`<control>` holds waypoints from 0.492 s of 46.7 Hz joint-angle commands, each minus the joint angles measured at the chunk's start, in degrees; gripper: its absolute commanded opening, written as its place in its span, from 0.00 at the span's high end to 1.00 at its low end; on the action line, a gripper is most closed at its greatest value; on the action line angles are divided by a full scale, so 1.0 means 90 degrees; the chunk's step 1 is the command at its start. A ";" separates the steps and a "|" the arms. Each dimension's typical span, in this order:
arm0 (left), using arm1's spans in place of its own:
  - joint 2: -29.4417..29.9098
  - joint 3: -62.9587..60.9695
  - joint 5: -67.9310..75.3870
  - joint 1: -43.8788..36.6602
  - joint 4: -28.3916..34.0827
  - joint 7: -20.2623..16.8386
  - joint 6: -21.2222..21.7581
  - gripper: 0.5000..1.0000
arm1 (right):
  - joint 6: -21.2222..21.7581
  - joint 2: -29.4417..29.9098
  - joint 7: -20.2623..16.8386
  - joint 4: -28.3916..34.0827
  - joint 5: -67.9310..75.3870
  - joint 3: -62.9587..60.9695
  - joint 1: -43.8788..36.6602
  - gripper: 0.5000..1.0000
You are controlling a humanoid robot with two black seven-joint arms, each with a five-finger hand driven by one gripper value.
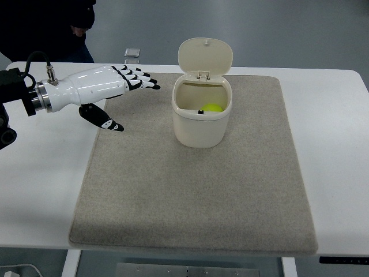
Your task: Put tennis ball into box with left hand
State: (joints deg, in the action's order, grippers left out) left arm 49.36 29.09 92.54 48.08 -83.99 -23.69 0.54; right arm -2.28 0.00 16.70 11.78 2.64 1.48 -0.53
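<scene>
Only a sliver of the yellow-green fuzzy tennis ball (pixel 213 108) shows: it lies inside the cream plastic box (pixel 200 118), low against the far wall, and the box's front rim hides most of it. A small dark spot sits on the box's front rim, just left of the ball; what it is cannot be made out. The box is a rounded, smooth-walled bin with its hinged oval lid (pixel 205 56) tipped up and back, standing open.

The white-and-black left robot hand (pixel 109 83) hovers to the left of the box, well apart from it, palm down. Its glossy white shell ends in black-tipped fingers (pixel 140 79) that are stretched out and spread toward the box, with the thumb hanging lower and nearer the camera; it holds nothing. Behind the hand, a silver metal wrist ring and a black cable lead to the picture's left edge, where the arm is cut off.

Under the hand's fingertips and reaching out past the box lies a beige, coarse-textured rectangular mat (pixel 190 190), which rests on a smooth white table (pixel 34 184). Beyond the hand, at the top left corner, a person in dark clothing (pixel 52 26) is cut off by the frame. A small grey square object (pixel 132 52) lies on the floor beyond the table, too small to identify.
</scene>
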 commanded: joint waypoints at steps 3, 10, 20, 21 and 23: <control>0.0023 0.0020 -0.1491 -0.0059 0.0114 -0.0004 -0.0011 0.01 | 0.0000 0.0000 0.0000 0.0000 0.0000 0.0001 0.0000 0.12; 0.0014 0.0020 -0.2937 -0.0177 0.0387 0.0015 -0.0118 0.01 | 0.0000 0.0000 0.0000 0.0000 0.0000 0.0001 0.0000 0.12; -0.0035 0.0039 -0.4880 -0.0196 0.1041 0.0064 -0.1113 0.01 | 0.0000 0.0000 0.0000 0.0000 0.0000 0.0001 0.0000 0.12; -0.0035 0.0049 -0.5114 -0.0186 0.1129 0.0064 -0.1289 0.01 | 0.0000 0.0000 0.0000 0.0000 0.0000 0.0001 0.0000 0.12; -0.0035 0.0059 -0.5612 -0.0186 0.1334 0.0084 -0.1621 0.01 | 0.0000 0.0000 0.0000 0.0000 0.0000 0.0001 0.0000 0.12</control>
State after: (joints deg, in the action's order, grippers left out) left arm 49.04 29.42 48.69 46.26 -74.65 -23.15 -9.39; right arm -2.28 0.00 16.70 11.78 2.64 1.49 -0.53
